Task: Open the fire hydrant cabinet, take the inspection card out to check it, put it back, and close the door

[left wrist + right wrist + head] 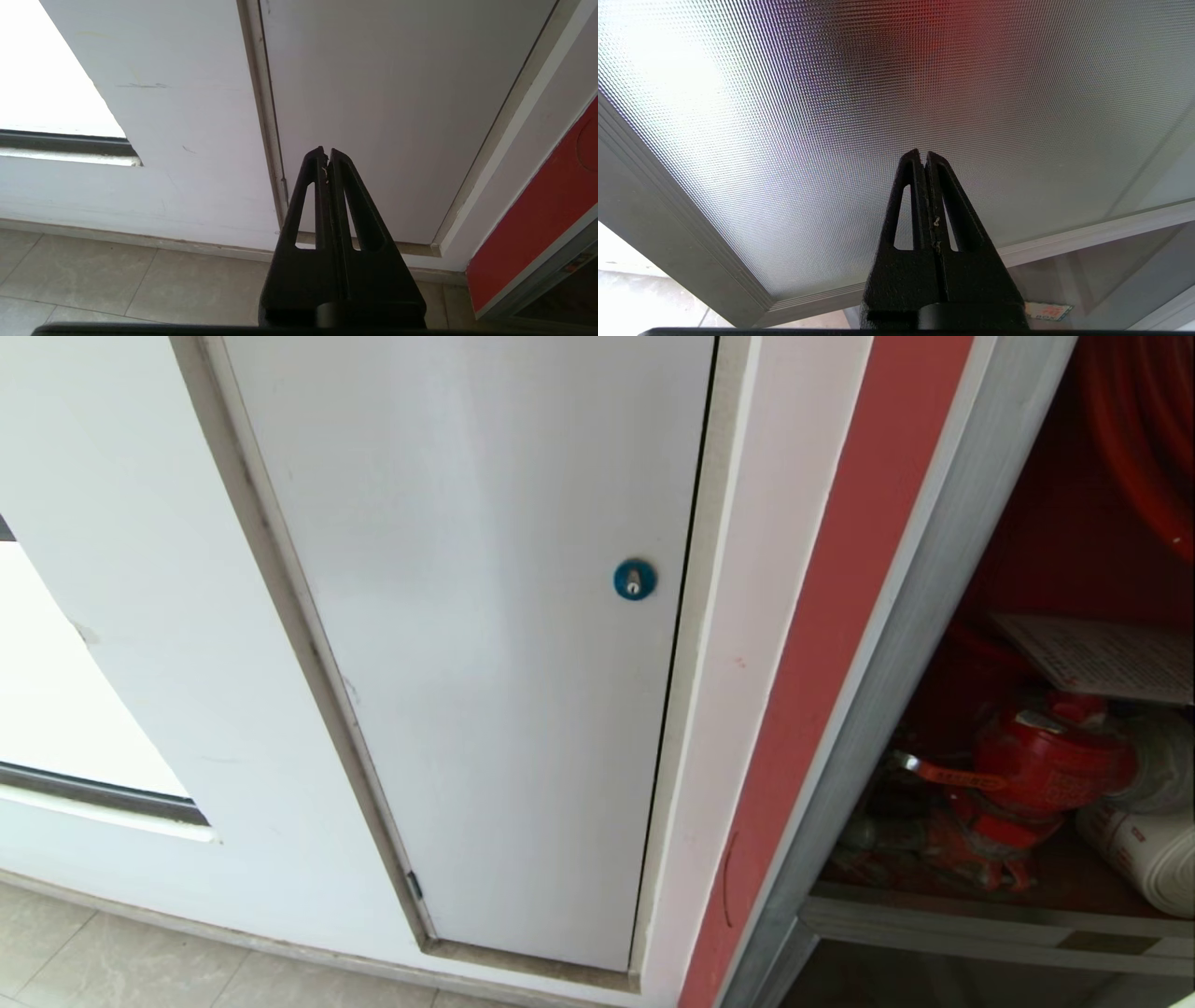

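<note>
Head view showed the fire hydrant cabinet standing open at the right edge, the inspection card lying tilted above the red valve, with a white rolled hose just beside it. Left of the cabinet sat a white panel with a round blue lock. My left tool was closed and empty, facing that panel low near the floor. My right tool was likewise closed on nothing, close before the textured glass of the door.
</note>
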